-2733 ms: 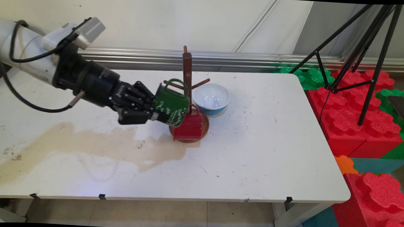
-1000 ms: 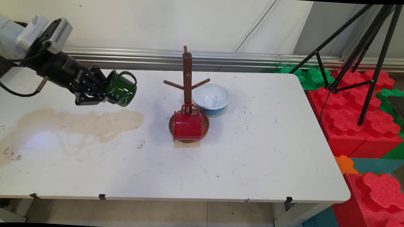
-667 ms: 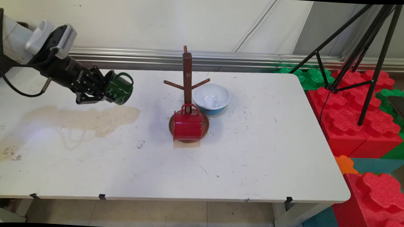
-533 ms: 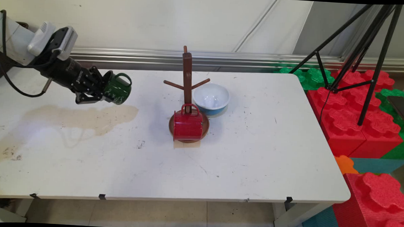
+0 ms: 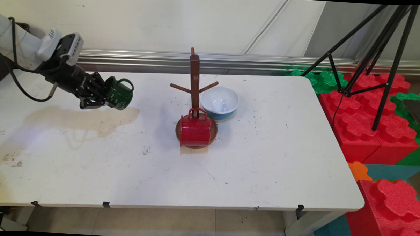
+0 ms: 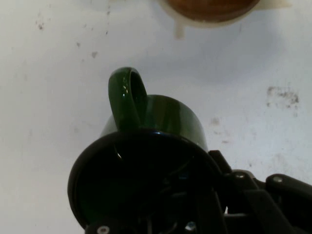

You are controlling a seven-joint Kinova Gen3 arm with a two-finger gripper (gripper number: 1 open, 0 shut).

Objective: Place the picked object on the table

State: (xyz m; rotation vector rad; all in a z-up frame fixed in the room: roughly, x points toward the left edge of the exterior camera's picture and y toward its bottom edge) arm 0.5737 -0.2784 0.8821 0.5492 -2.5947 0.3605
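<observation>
Green mug between jaws (rim clamped)

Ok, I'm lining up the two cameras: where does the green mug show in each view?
Main view: the green mug is at left, above the table's far part, held on its side by the end effector.
Hand view: green mug fills the lower middle, handle up.
Shared landmark: the mug stand's brown base.
</observation>
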